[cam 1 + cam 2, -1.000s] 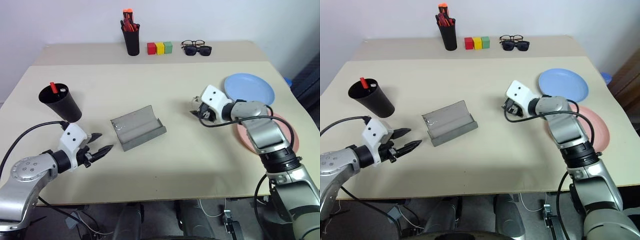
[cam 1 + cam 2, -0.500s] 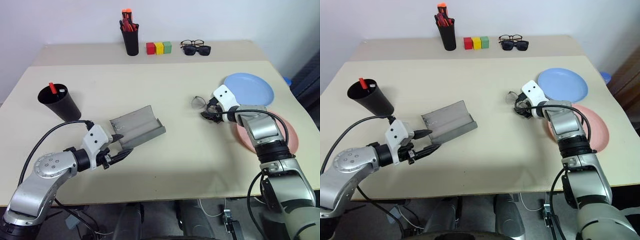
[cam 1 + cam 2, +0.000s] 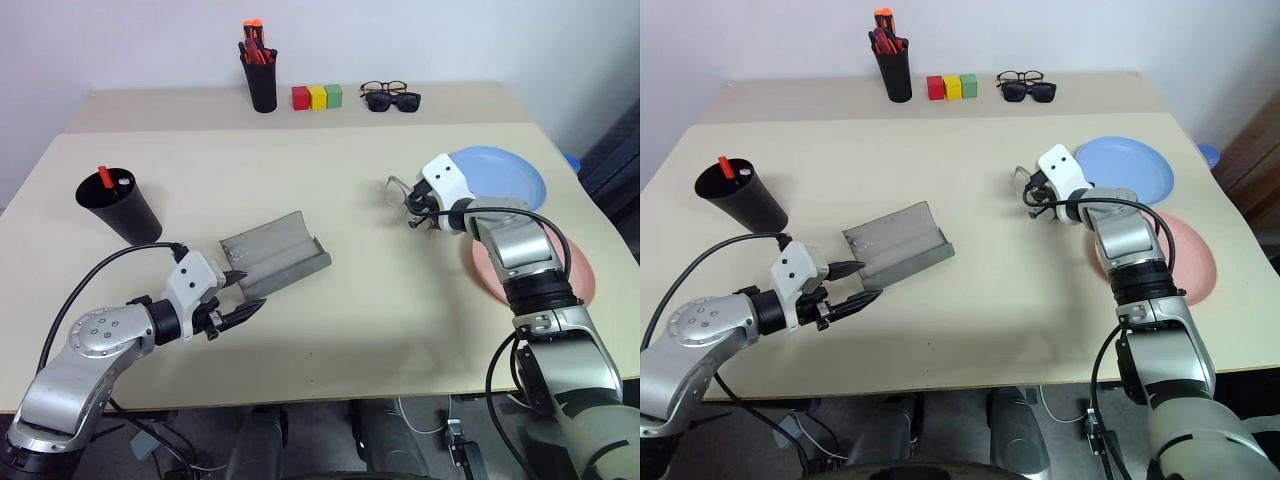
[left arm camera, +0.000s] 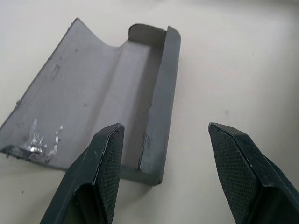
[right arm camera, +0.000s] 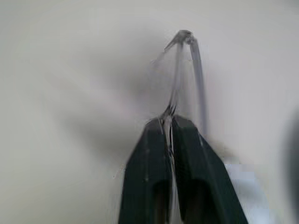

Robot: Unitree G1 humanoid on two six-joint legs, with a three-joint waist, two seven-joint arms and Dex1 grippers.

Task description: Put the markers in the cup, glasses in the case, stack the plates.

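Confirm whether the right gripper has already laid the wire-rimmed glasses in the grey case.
No: the right gripper is shut on the glasses, far from the open, empty case.

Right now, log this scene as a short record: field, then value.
right gripper: shut on the glasses
left gripper: open, at the near end of the case
case: open, nothing inside
cup: holds a red marker
blue plate: flat on the table, unstacked
pink plate: beside the blue plate, partly under the right arm
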